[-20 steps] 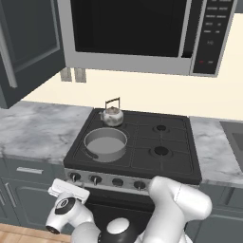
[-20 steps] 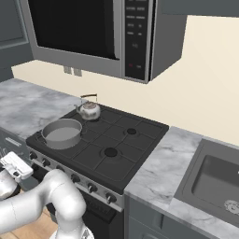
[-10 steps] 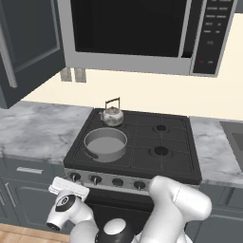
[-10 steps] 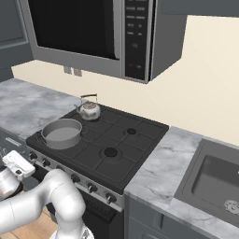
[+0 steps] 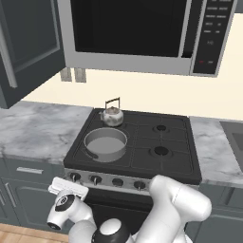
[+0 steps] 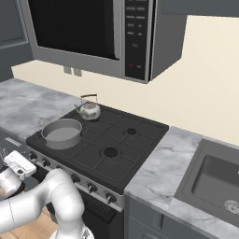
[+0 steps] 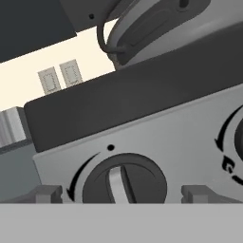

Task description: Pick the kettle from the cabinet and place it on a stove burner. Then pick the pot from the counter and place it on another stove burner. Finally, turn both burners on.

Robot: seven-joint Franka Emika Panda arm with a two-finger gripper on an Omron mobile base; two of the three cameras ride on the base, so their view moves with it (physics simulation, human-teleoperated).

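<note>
On the cooktop [image 5: 142, 142], the kettle [image 5: 112, 115] sits rear-left and the pot [image 5: 105, 144] front-left, so both placements look done. At its front-left knob [image 7: 124, 182], the gripper [image 7: 122, 193] has its fingers spread; burners remain unlit.

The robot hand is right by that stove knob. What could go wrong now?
The open pincer sits around the leftmost knob, but its fingers might slip off the smooth knob when turning. It might also light the wrong burner, and the pot and kettle sit over the left burners.
</note>
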